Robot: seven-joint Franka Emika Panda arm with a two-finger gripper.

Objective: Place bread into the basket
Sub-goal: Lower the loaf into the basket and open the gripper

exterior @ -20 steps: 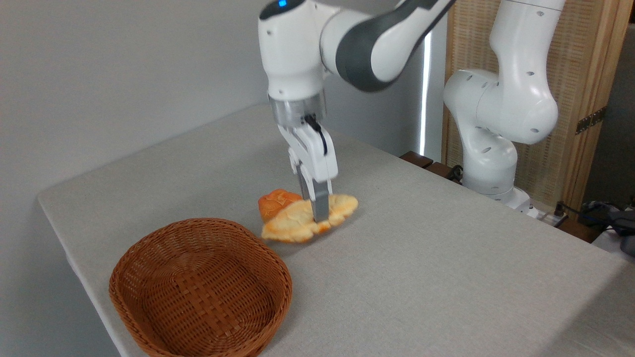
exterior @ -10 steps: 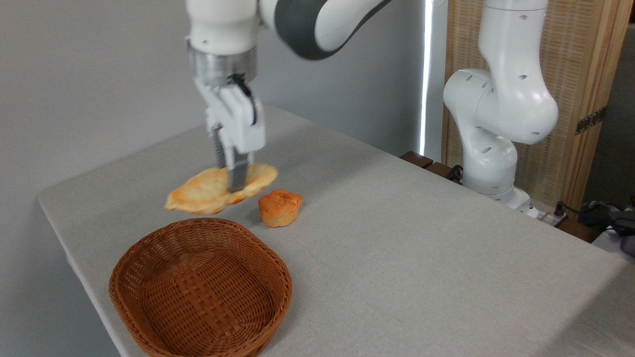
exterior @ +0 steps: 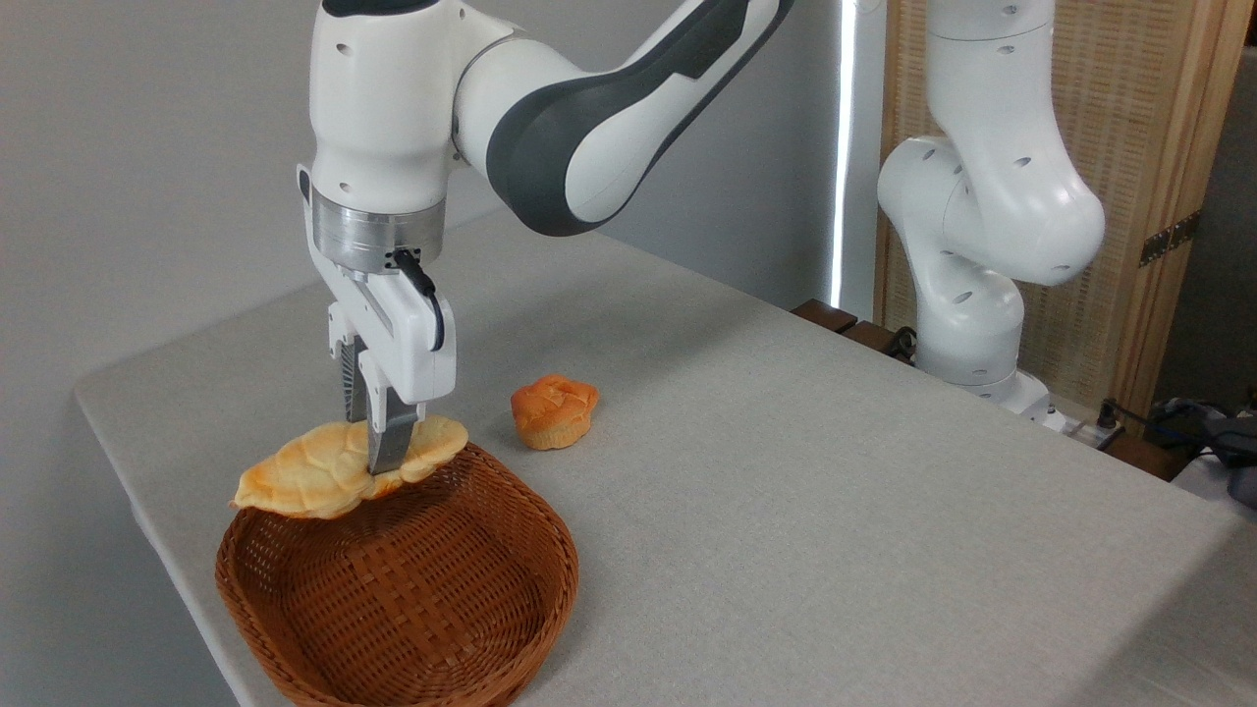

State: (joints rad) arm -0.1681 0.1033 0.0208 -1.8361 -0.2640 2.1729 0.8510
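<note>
since a moment ago the bread (exterior: 339, 469) has travelled from beside the orange bun (exterior: 554, 410) to hang over the far rim of the basket (exterior: 295, 628). my gripper (exterior: 378, 463) clamps it mid-loaf. carrying looks mostly done; lowering and releasing remain.

The bread (exterior: 339, 471) is pale golden with a cream top and darker orange lobed edges. Just under it, the wicker basket (exterior: 412, 599) is reddish brown in a checked weave. Right of the basket, the small bun (exterior: 554, 409) is orange. The table (exterior: 786, 511) is plain light grey. The gripper (exterior: 378, 447) is white with grey fingers.
</note>
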